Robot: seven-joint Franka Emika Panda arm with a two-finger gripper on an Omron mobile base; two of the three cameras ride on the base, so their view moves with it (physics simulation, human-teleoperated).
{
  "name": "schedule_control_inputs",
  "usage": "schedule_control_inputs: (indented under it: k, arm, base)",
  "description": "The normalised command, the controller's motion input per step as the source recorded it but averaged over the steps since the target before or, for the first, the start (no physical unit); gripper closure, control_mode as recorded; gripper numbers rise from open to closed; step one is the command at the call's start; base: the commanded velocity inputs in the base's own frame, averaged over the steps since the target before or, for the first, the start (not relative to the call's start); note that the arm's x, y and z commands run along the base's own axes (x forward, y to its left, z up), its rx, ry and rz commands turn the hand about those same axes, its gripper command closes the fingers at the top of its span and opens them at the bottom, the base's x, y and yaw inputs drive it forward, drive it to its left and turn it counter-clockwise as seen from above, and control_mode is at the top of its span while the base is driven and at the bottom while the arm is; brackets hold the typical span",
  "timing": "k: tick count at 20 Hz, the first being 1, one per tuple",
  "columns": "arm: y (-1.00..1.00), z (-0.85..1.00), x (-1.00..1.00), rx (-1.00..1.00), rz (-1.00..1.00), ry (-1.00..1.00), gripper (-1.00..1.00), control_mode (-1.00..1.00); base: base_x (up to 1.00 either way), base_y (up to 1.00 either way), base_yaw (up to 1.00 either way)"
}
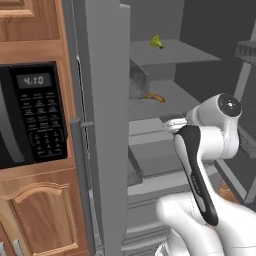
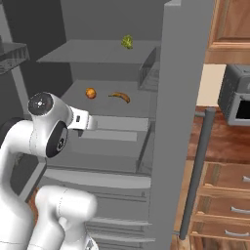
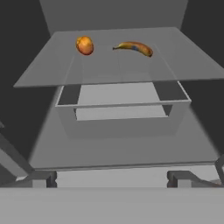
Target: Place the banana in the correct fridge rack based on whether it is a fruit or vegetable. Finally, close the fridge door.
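Yellow curved banana, dark-tipped, lying flat on shelf beside orange fruit.

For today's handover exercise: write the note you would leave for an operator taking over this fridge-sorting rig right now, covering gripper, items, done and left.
Gripper: open, holding nothing, pointed into the fridge below the middle shelf.
Banana: lying on the middle shelf, beside the orange fruit, not touching it.
Green vegetable: alone on the upper shelf.
Done: banana sits on the rack with the other fruit.
Left: pull the arm clear, then close the fridge door, which stands open.
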Motion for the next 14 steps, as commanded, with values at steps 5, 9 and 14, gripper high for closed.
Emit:
schedule_control_inputs:
  k: [5, 9, 14]
  arm:
    - [0.0, 0.0, 0.0, 0.0, 0.0, 0.0, -1.0, 1.0]
    - [0.0, 0.0, 0.0, 0.0, 0.0, 0.0, -1.0, 1.0]
    - [0.0, 0.0, 0.0, 0.0, 0.0, 0.0, -1.0, 1.0]
  base:
    - [-0.41, -0.01, 0.0]
    - [-0.36, -0.15, 0.0]
    - [-0.35, -0.22, 0.0]
